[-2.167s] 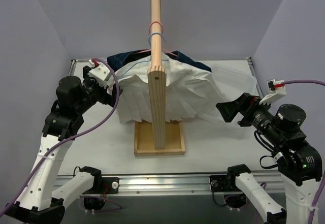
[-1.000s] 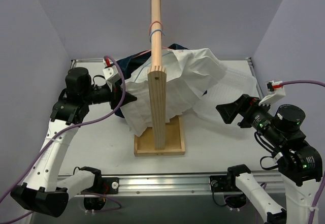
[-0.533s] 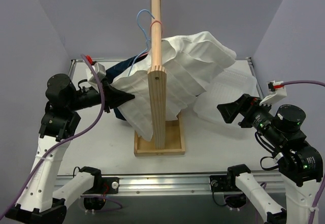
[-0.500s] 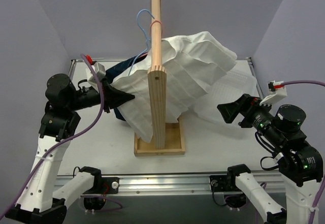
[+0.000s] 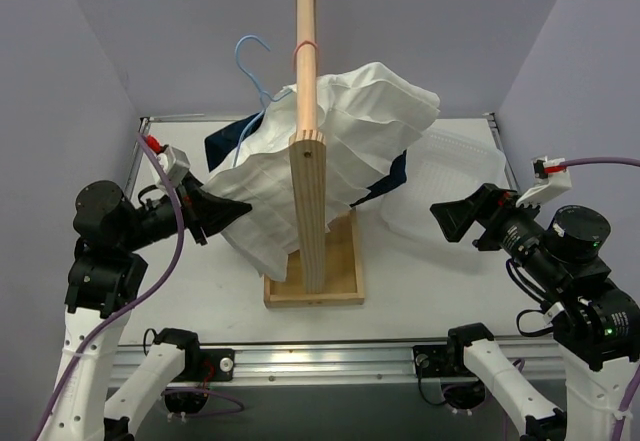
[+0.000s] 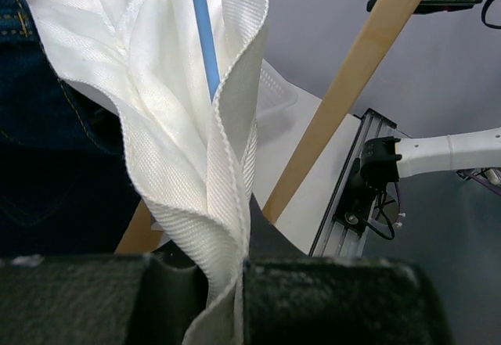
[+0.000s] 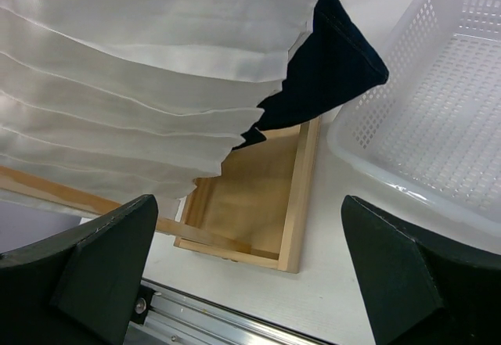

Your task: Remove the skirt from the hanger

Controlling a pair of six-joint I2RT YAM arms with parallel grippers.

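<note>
White mesh basket [image 7: 368, 130] sits near the wooden stand [image 5: 308, 211]; left hand [image 6: 227, 282] pinches the skirt [image 5: 340, 131], right hand [image 5: 452, 219] gapes wide.

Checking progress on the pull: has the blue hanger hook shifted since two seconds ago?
Yes. The blue hanger hook has moved left, clear of the wooden pole it sat against.

The skirt [image 6: 227, 126] is white woven cloth, matt, with a coarse visible weave. The hanger [image 6: 202, 32] looks smooth and blue-coated, the pole [image 5: 306, 61] pale smooth wood, the basket [image 7: 438, 126] white perforated plastic, faintly glossy.
</note>
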